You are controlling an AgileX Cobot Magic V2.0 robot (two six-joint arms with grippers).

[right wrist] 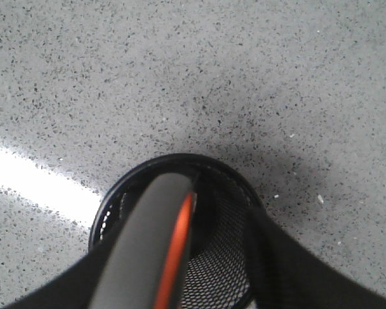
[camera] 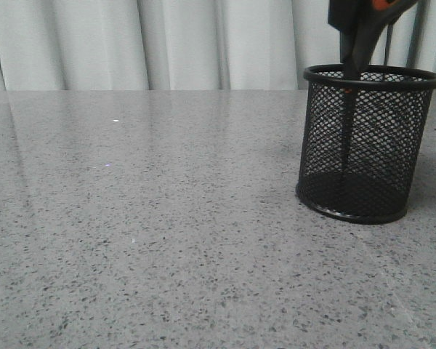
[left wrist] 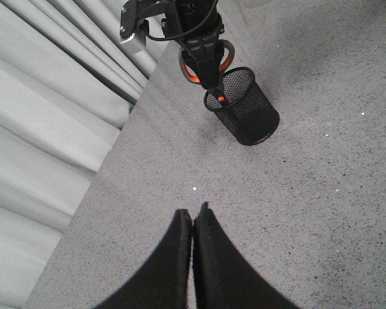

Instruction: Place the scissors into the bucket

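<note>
A: What are the fingers doing?
B: The right gripper (left wrist: 202, 61) is clamped on the scissors (left wrist: 207, 64), whose blades hang below it inside the bucket (left wrist: 243, 109). The left gripper (left wrist: 193, 222) is closed on nothing.
A: Room around them?
B: Open speckled grey table (camera: 145, 218) beyond both; pale curtains (camera: 167, 43) behind.
</note>
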